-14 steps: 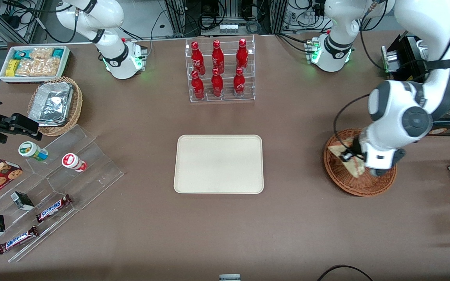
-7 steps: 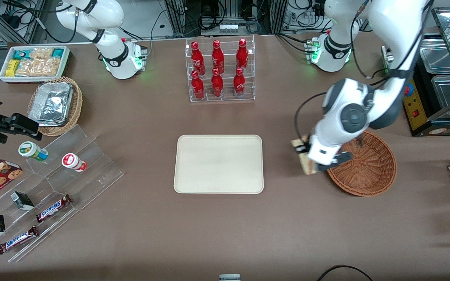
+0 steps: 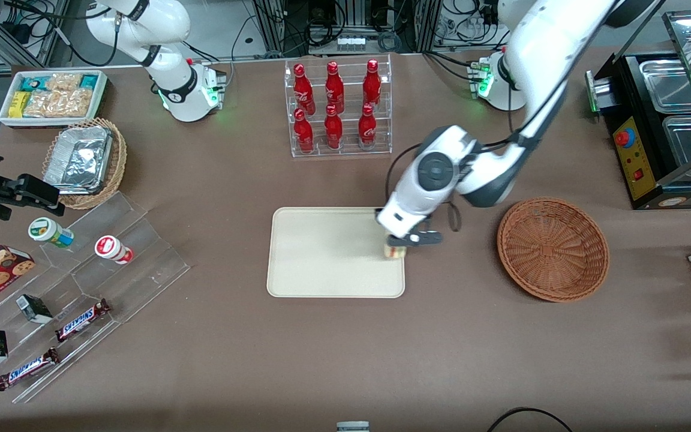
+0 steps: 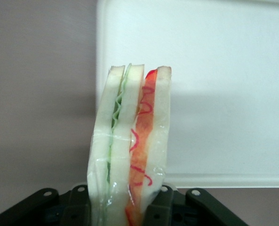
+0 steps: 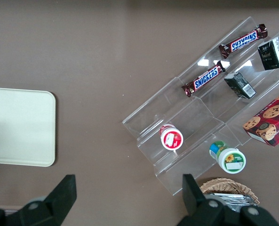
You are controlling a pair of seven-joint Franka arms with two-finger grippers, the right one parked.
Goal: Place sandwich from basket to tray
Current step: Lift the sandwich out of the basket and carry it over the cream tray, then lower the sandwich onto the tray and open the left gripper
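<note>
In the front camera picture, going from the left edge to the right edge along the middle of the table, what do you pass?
Wicker basket of foil trays → cream tray → sandwich held in the left arm's gripper over the tray's edge, jaws shut on it → empty reddish-brown basket.

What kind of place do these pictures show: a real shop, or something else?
Probably a lab set up as a mock snack shop: a rack of red soda bottles, Snickers bars on clear steps, cables above. The gripper holds the sandwich over the tray edge.
</note>
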